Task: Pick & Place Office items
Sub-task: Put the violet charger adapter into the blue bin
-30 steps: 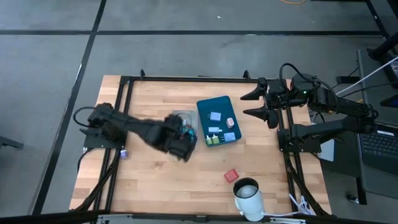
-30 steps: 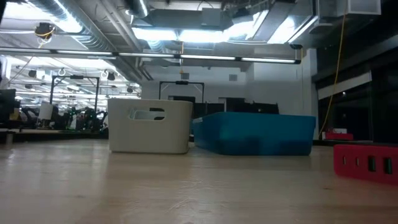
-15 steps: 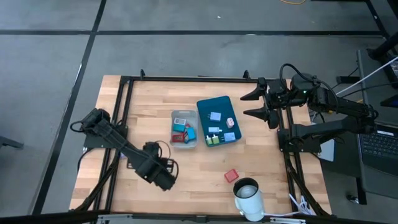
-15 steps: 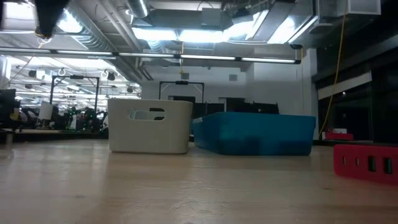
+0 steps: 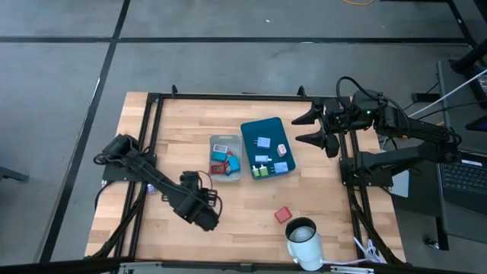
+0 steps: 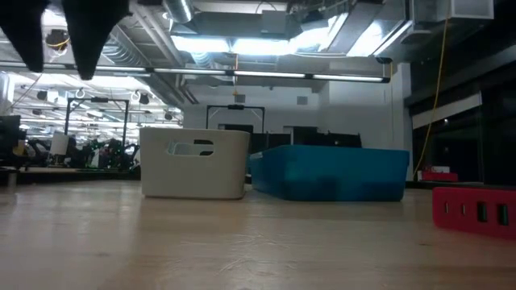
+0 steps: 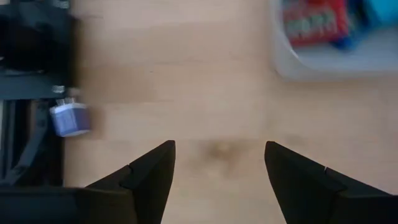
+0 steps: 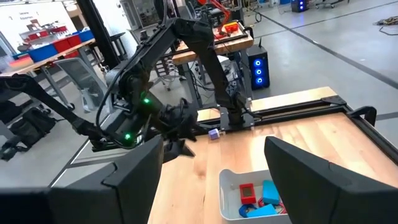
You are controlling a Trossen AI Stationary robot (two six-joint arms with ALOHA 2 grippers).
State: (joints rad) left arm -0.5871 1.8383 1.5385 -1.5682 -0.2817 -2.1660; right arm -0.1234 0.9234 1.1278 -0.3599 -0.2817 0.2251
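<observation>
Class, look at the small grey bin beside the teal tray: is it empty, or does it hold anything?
Not empty. The high view shows red and blue pieces inside the grey bin; the left wrist view shows them there too, past the open left gripper.

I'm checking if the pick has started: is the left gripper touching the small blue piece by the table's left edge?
Apart. The left wrist view shows the left gripper open over bare wood, with a clear gap to the small blue piece off beside one finger.

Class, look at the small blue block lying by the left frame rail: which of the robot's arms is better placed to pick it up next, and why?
Probably the left: its open gripper hangs over bare wood, with the small blue block in its wrist view. The right gripper waits beyond the teal rectangular tray.
</observation>
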